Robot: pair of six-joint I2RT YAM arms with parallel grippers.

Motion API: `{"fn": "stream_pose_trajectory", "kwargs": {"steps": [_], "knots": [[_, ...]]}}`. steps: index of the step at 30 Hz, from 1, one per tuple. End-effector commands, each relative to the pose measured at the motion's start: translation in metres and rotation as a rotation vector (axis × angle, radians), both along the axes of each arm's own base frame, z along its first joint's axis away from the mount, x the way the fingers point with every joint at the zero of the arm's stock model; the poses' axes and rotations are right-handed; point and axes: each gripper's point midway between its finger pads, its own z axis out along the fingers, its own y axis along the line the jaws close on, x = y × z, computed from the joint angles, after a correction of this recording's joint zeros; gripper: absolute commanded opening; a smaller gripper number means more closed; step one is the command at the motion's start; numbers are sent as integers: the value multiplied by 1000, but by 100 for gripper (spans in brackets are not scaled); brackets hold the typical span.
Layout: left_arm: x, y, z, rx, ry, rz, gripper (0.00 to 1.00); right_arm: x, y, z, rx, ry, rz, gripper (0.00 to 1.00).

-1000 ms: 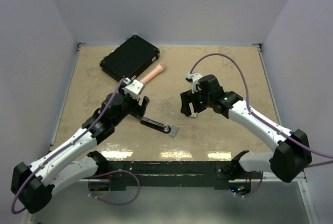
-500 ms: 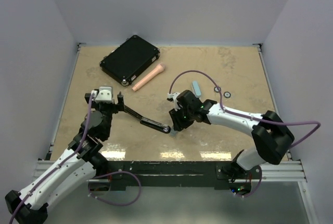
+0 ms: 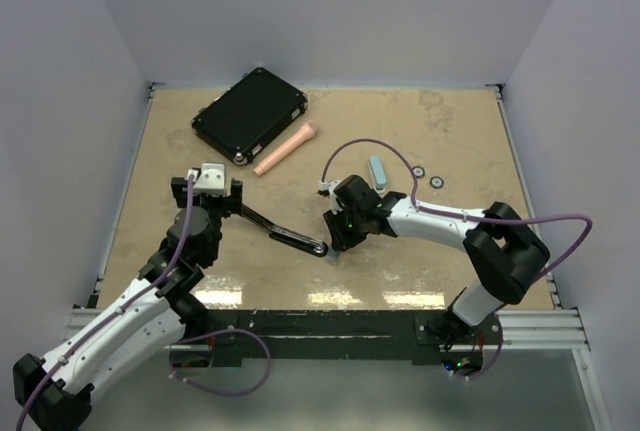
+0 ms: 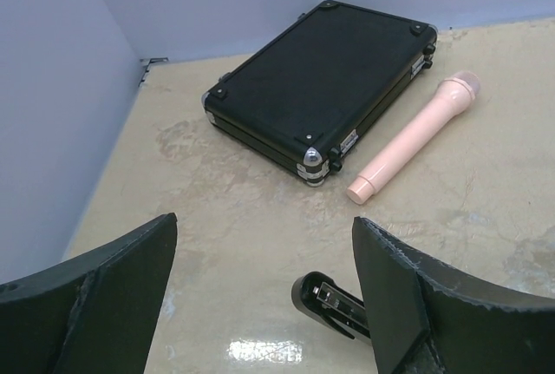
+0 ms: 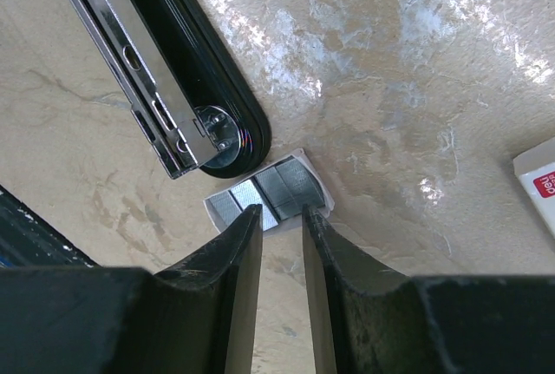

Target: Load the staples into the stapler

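staples [image 5: 282,185] beside open stapler [image 5: 191,62] tip; black case [image 4: 321,79], pink tube [image 4: 412,135] well apart.

Shiny ribbed metal staples [image 5: 286,185]

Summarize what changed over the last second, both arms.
The right gripper swung left and down from mid-table to the staples by the tip of the stapler. Its jaws narrowed around the strip, but a firm grip isn't clear. The left gripper pulled back left from the stapler's rear end, open and empty. Stapler, staples, black case and pink cylinder stayed put.
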Motion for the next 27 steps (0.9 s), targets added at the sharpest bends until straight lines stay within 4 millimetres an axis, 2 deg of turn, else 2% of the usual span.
{"fn": "stream_pose_trajectory", "kwargs": {"steps": [1,10,13,16,22,26,27], "knots": [[2,-1,19,-28,-50,-2,86,8,5,8,11,-23,-32,29],[5,-14,15,-25,-31,-63,85,0,-8,12,-43,2,-65,28],[6,-17,14,-25,-26,-75,85,-6,-4,13,-52,15,-56,28],[6,-18,13,-22,-22,-83,85,-8,2,22,-40,7,-53,28],[6,-20,13,-21,-22,-91,85,9,13,45,-22,-74,-56,27],[6,-19,14,-21,-25,-92,85,13,18,41,-52,-94,-5,28],[6,-19,14,-20,-23,-91,85,10,20,35,-65,-80,8,28]]}}
